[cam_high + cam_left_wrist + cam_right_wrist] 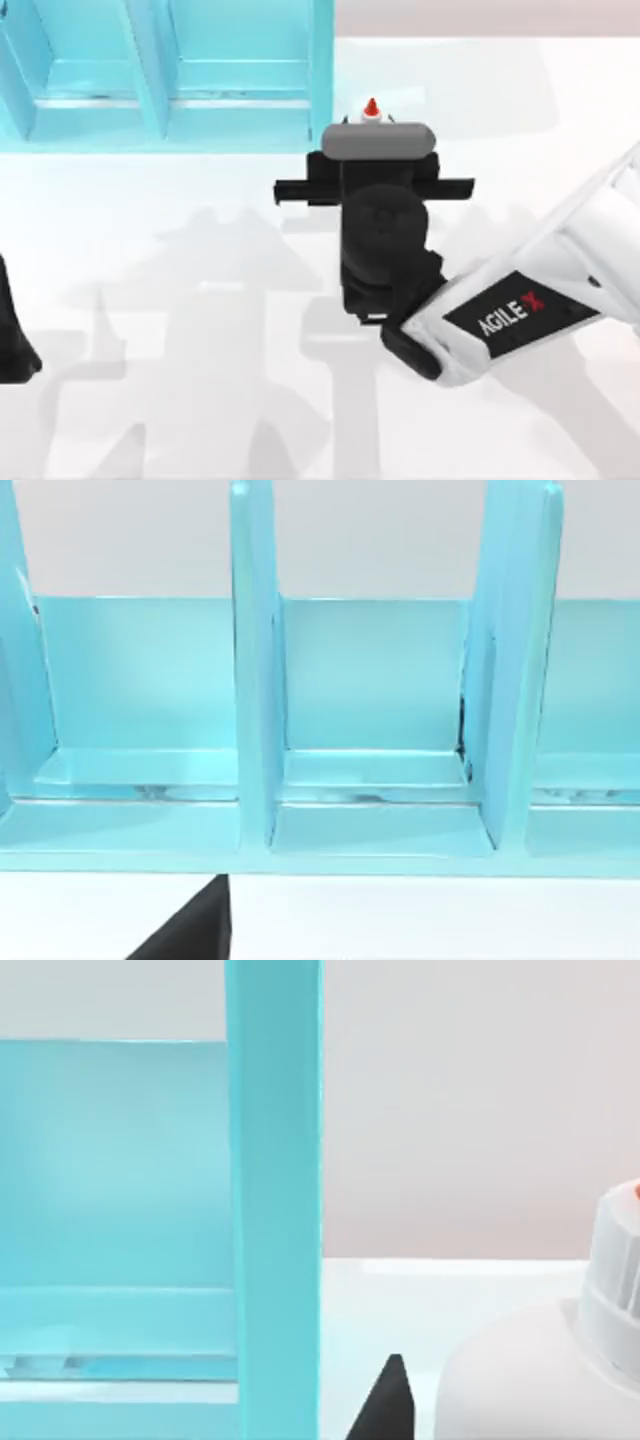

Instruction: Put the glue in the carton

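Carton: we see a light-blue carton [160, 70] at the table's far left, split by upright dividers into open compartments. The compartments our left wrist view looks into [375, 780] hold nothing but bare blue floor.

Glue: the glue [371, 110] stands just to the right of the carton's right wall, outside every compartment. From above, its red-orange tip pokes out past the far side of our right wrist. Our right wrist view shows its white shoulder and ribbed neck [540, 1360] close up, with a sliver of orange cap at the picture's edge.

Right gripper: our right gripper [372, 150] sits over the glue, wrist pointed toward the far edge. Its fingers are covered by the wrist from above, and only one dark fingertip [385, 1405] shows beside the bottle in the wrist view. We cannot tell whether the claw is open, closed or gripping.

Left arm: parked at the table's left edge [15, 330], and we cannot tell how its claw stands.

Edges and room: the carton's right wall [272, 1200] stands between the bottle and the nearest compartment. The white table [200, 300] lies open in front of the carton and to the bottle's right.
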